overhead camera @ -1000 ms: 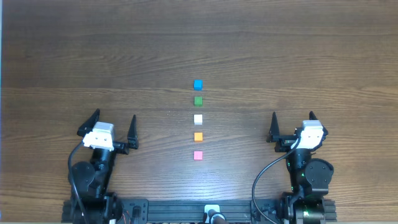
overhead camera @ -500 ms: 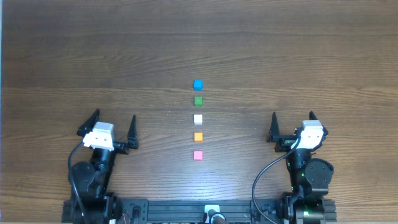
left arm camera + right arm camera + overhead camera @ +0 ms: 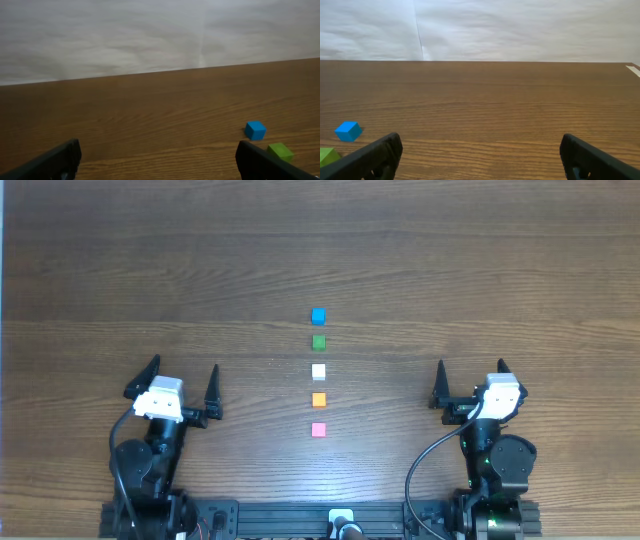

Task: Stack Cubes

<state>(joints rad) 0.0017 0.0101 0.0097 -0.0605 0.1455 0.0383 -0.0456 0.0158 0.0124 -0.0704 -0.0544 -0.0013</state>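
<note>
Five small cubes lie in a straight line down the middle of the wooden table: blue (image 3: 318,316) farthest from the arms, then green (image 3: 318,342), white (image 3: 318,371), orange (image 3: 318,399) and pink (image 3: 318,429) nearest. The blue cube (image 3: 255,130) and green cube (image 3: 280,151) also appear in the left wrist view, and blue (image 3: 348,131) and green (image 3: 327,156) in the right wrist view. My left gripper (image 3: 183,377) stands open at the left, apart from the cubes. My right gripper (image 3: 469,375) stands open at the right, holding nothing.
The brown wooden table (image 3: 320,250) stretches wide beyond the cubes. A pale wall (image 3: 520,30) rises past the table's far edge. A small light patch (image 3: 634,70) marks the far corner of the table in the right wrist view.
</note>
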